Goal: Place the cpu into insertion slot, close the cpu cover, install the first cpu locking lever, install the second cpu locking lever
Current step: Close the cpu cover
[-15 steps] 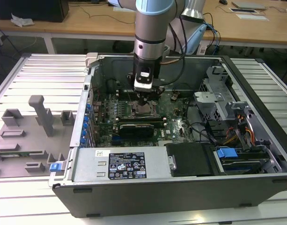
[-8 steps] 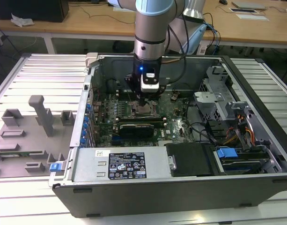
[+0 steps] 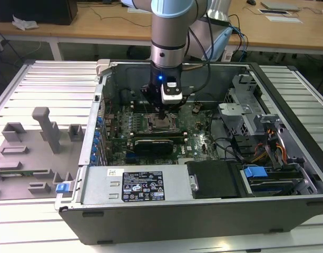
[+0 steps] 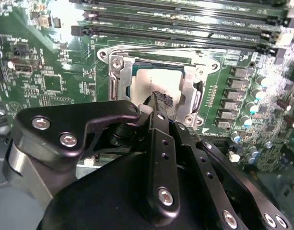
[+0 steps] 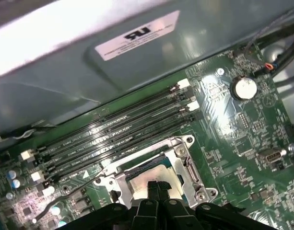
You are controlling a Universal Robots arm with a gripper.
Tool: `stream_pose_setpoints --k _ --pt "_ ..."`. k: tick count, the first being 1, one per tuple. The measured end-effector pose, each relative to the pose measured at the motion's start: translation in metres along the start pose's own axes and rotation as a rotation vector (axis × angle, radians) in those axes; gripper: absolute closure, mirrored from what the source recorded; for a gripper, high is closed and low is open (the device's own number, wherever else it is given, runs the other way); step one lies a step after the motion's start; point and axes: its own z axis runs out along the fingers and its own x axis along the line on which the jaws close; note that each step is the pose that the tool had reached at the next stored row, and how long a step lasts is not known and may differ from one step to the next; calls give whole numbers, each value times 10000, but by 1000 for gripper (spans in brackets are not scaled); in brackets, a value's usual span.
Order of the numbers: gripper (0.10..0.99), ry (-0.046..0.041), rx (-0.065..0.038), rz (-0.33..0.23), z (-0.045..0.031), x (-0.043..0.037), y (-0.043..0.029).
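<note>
We see the cpu (image 4: 151, 79) seated in the insertion slot (image 3: 162, 125) near the middle of the green board (image 3: 198, 142), inside the open computer case (image 3: 203, 232). Its top is a flat, dull silver-grey square, pale under the light. In the second wrist view the tool (image 4: 158, 101) hides part of it. The cpu cover (image 4: 122, 76), a thin bright metal frame with a large square window, lies flat around the chip, which shows through the window. A thin wire lever (image 4: 156, 49) runs along the cover's edge on the side of the long black memory slots (image 4: 185, 24); we cannot tell whether it is latched. The tool hangs just above the chip, its fingers drawn narrow, tip against tip, with nothing between them. We cannot tell whether the tips touch the metal top. In the exterior view a silver power-supply box (image 3: 135, 184) lies at 6 o'clock from the slot. A grey fixture tray (image 3: 24, 153) rests on the slatted table (image 3: 45, 84) at 9 o'clock, the exterior view's left.
</note>
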Motion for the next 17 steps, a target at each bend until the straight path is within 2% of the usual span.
stream_pose_setpoints --k 3,9,13,17 --pt "980 -9 -12 -941 0 1 0" --pt "980 -38 -30 -1994 2 0 -1" --pt "980 -85 -60 -3265 8 -1 -3" --pt "980 -104 -75 -3994 12 -1 -3"
